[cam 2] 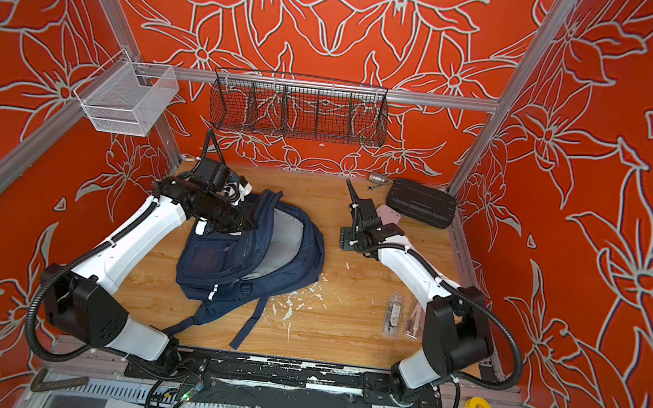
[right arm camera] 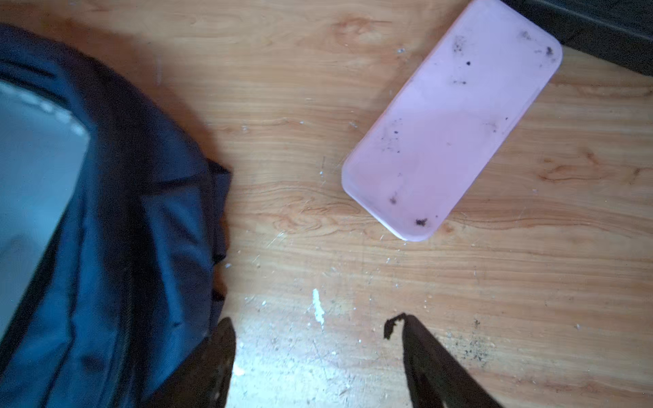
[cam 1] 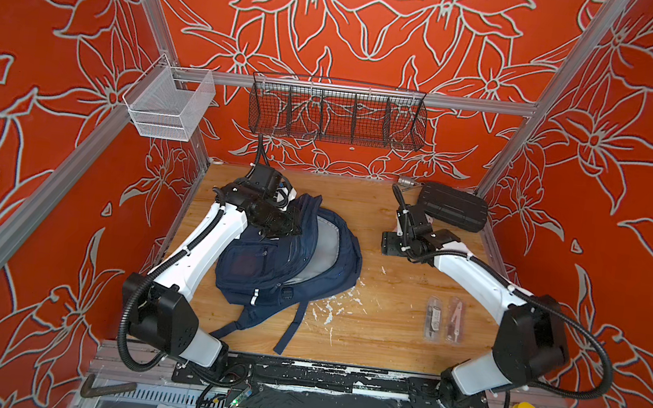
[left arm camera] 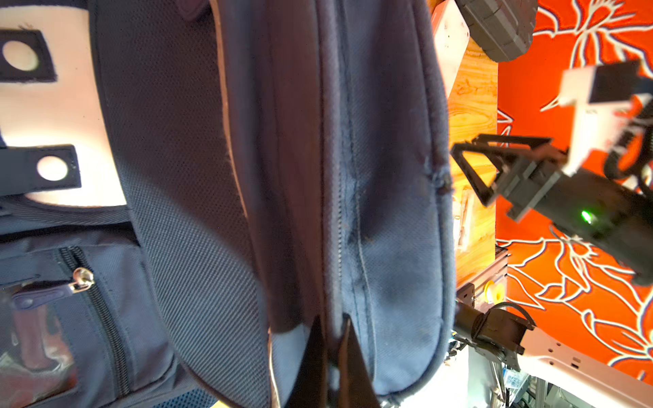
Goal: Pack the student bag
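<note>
On worktop (cam 1: 393, 263), L-centre: student bag (cam 1: 266, 273); back R corner: hard case (cam 1: 452, 206), w/ slim case (right arm camera: 452, 120) just in front; front R: two packets (cam 1: 434, 318).

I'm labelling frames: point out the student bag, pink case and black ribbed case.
student bag (cam 1: 251, 265): in a top view, front pocket.
pink case (right arm camera: 452, 120): right wrist view, flat face.
black ribbed case (cam 1: 453, 207): in a top view, lid.

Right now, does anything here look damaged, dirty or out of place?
Yes. White flecks and scrapes mar the table beside the strap of the bag, like chipped coating. The pink case is smudged with dark specks. One fingertip of the right gripper looks ragged, perhaps a torn pad.
</note>
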### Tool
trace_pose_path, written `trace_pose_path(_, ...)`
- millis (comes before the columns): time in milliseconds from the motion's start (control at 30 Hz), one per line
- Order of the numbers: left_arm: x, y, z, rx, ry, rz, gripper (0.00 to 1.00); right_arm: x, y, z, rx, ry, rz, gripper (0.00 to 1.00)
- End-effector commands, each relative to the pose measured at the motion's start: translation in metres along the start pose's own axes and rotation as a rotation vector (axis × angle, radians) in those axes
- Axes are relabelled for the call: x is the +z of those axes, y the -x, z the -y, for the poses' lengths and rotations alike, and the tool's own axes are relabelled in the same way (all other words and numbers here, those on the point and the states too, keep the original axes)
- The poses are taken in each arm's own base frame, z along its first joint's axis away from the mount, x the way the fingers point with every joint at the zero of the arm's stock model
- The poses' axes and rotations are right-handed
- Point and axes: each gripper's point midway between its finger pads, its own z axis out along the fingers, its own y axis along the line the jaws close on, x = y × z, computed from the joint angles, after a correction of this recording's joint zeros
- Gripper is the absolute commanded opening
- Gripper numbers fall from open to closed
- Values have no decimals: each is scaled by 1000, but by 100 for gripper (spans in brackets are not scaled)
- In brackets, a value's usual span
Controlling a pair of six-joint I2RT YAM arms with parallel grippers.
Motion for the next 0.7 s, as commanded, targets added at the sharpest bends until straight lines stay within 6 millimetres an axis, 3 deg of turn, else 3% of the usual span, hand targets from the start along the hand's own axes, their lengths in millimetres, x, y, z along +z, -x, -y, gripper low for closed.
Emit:
trace_pose_path(0, -5, -3, 4, 30, -21, -1, 0, -7, -24, 19, -41, -86, -44, 81)
trace_pose_path(100, -4, -4, 4, 19, -28, -1, 0, -5, -18, 41, 108, -188, -21, 88)
trace_pose_path(233, -4, -4, 5, 10, -39, 5, 0, 22, -6, 59, 341, -208, -71, 97)
trace_pose_path(433, -1, -2, 5, 4, -47, 14, 0, 69, 22, 67, 410, -253, -104, 97)
trace_pose_path(667, 2, -2, 2, 4, -34, 8, 0, 107, 22, 81, 513, -287, -139, 97)
